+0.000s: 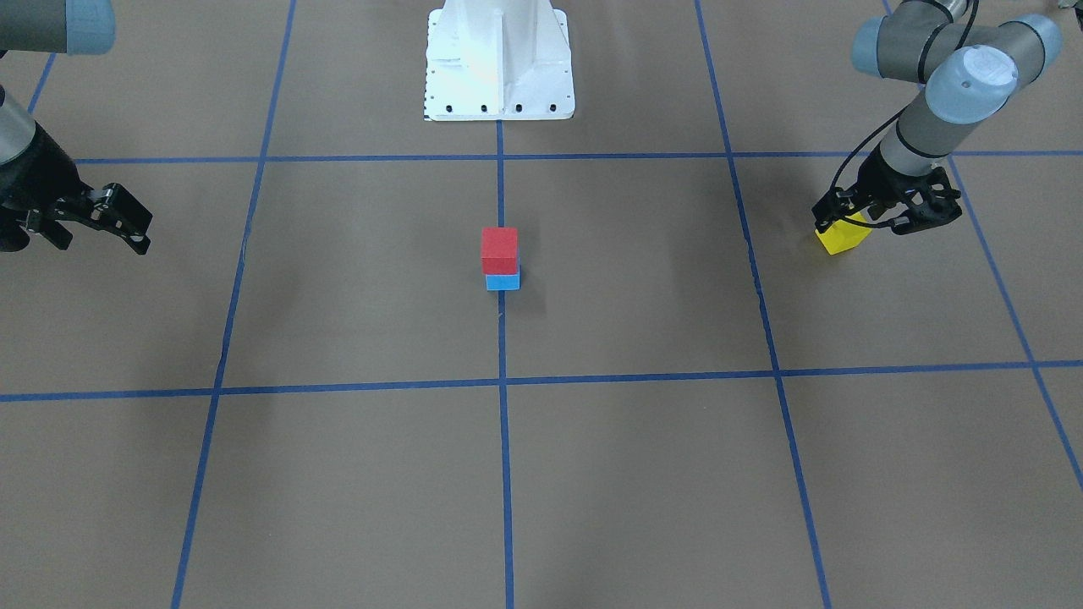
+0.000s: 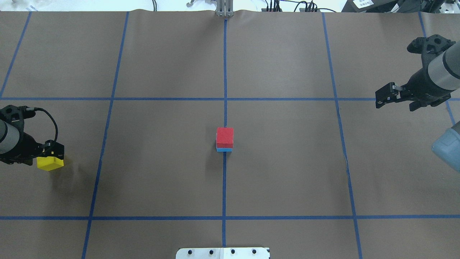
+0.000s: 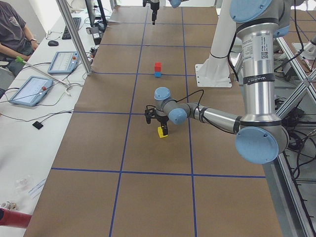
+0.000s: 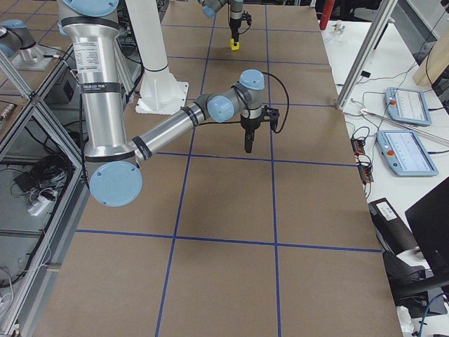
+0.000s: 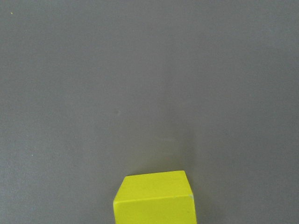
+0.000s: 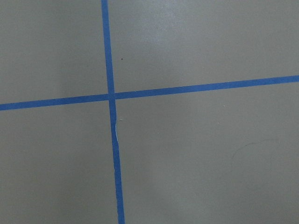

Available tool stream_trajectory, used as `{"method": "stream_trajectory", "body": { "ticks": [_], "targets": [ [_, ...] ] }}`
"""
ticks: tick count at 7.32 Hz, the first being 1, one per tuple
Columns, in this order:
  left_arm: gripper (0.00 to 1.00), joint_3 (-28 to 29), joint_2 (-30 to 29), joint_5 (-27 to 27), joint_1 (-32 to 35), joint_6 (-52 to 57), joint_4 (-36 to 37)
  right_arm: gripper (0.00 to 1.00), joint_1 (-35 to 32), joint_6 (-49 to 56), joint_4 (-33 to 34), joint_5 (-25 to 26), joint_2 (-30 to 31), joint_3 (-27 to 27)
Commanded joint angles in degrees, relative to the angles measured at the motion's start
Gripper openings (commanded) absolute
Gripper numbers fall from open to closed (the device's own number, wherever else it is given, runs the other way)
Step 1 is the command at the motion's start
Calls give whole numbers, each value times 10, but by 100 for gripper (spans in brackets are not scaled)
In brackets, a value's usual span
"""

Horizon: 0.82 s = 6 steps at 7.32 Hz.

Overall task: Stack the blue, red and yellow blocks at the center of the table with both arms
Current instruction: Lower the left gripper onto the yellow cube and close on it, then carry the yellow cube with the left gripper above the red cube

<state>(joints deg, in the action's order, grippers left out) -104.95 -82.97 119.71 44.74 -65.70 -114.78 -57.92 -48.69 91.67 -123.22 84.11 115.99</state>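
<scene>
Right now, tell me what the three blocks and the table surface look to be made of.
Red block, blue block, yellow block: probably painted wood or dense foam; flat matte colour, crisp edges, no glare. I cannot tell which.
Table: looks like brown paper or card sheeting, matte, marked with blue tape; its far edge ripples slightly in the overhead view.

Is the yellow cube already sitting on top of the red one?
No, the yellow block is off at the left gripper, and the red block has nothing on it.
</scene>
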Motion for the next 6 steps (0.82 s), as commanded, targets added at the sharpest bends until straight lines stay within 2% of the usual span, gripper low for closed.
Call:
{"method": "stream_trajectory", "body": {
  "ticks": [1,2,3,6],
  "targets": [
    [96,13,-2,0,-2,0,0,100,0,-1,0,0,-1,1],
    [90,14,-2,0,-3,0,0,100,0,-2,0,0,0,2],
    [77,12,-3,0,-3,0,0,100,0,-3,0,-1,0,5],
    [0,7,-5,0,-4,-26,0,100,-1,-4,-1,-4,2,6]
  ]
}}
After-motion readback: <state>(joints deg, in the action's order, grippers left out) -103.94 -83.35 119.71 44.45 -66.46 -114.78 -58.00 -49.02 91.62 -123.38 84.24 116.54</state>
